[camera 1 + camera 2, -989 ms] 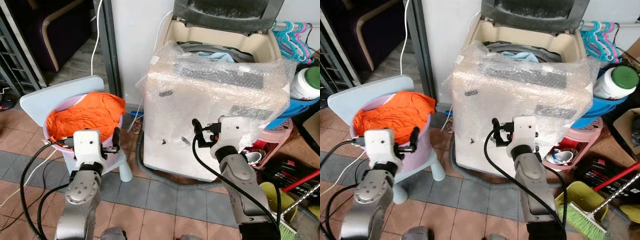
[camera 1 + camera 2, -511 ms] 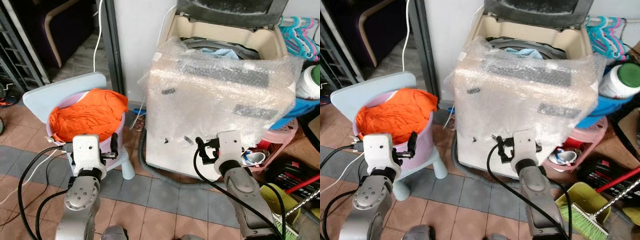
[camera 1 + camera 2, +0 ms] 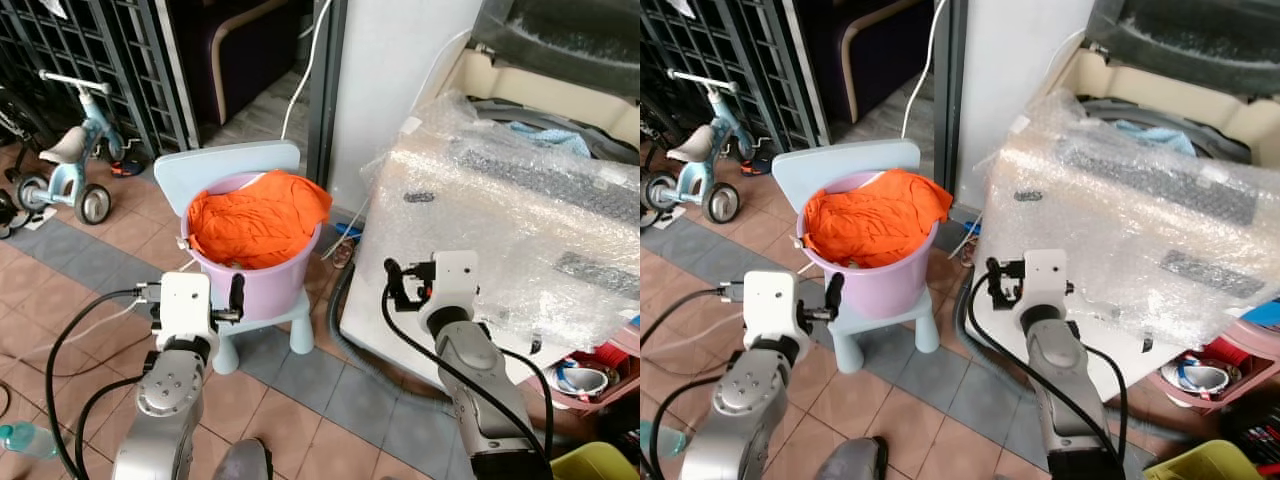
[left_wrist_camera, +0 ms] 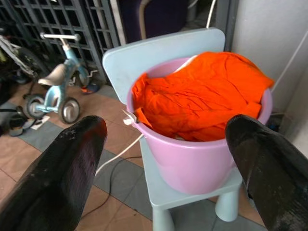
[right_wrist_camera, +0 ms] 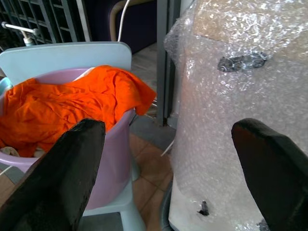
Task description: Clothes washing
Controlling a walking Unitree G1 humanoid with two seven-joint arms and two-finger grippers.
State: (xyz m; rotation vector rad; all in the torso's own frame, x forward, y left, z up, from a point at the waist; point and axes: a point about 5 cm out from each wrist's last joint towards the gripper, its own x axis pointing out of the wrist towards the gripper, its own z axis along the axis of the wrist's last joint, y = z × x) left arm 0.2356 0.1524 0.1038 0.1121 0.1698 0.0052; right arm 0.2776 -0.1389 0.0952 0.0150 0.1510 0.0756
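Observation:
Orange clothes (image 3: 255,215) fill a lilac bucket (image 3: 270,290) that stands on a small light-blue chair (image 3: 225,165). To its right is the washing machine (image 3: 520,240), wrapped in bubble wrap, with its lid up and a blue cloth (image 3: 555,135) in the drum. My left gripper (image 3: 235,297) hangs open just in front of the bucket, and its wrist view shows the bucket (image 4: 197,163) between the wide-spread fingers (image 4: 62,178). My right gripper (image 3: 393,282) is open and empty, level with the machine's front left corner (image 5: 231,110).
A child's tricycle (image 3: 70,150) stands by a black metal gate (image 3: 90,50) at the far left. A white cable (image 3: 305,70) hangs down the wall. A grey hose (image 3: 340,300) curls at the machine's base. A plastic bottle (image 3: 20,440) lies on the tiles and a pink basin (image 3: 590,375) sits at right.
The camera has swung left and pulled back: the bucket and chair now sit nearer the middle, and the tricycle and gate have come into view. Both grippers stay open.

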